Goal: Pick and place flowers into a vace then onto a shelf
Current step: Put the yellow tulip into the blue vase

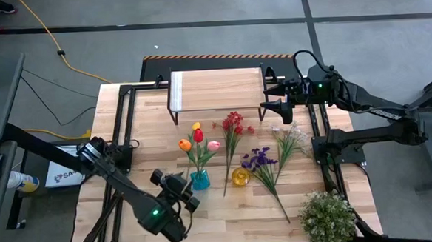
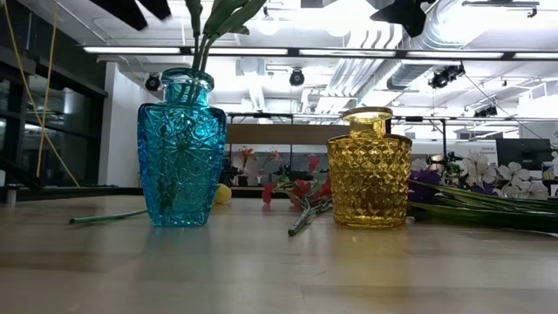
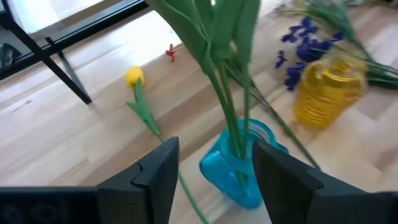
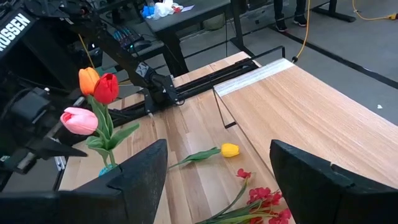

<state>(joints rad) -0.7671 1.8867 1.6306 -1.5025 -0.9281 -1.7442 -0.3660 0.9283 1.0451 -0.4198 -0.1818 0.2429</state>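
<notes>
A blue glass vase [image 1: 199, 180] stands upright on its base near the table's near edge. It holds orange, red and pink tulips [image 1: 198, 140] by their stems [image 3: 230, 93]. My left gripper [image 1: 184, 195] is just left of the vase, near the near edge. It is open, and its fingers [image 3: 158, 177] are above and just left of the vase's neck [image 3: 239, 146] without touching. A yellow tulip [image 1: 196, 126] lies flat in front of the shelf [image 1: 216, 89]. Red [image 1: 233, 124], purple [image 1: 259, 159] and white [image 1: 291, 135] sprays lie on the table. My right gripper [image 1: 278, 106] hangs open by the shelf's right end.
A yellow glass vase [image 1: 240, 177] stands right of the blue one, with the purple spray's stems beside it. A bushy pale-green potted plant [image 1: 328, 217] fills the near right corner. Black frame rails [image 1: 124, 126] run along the table's left and right sides.
</notes>
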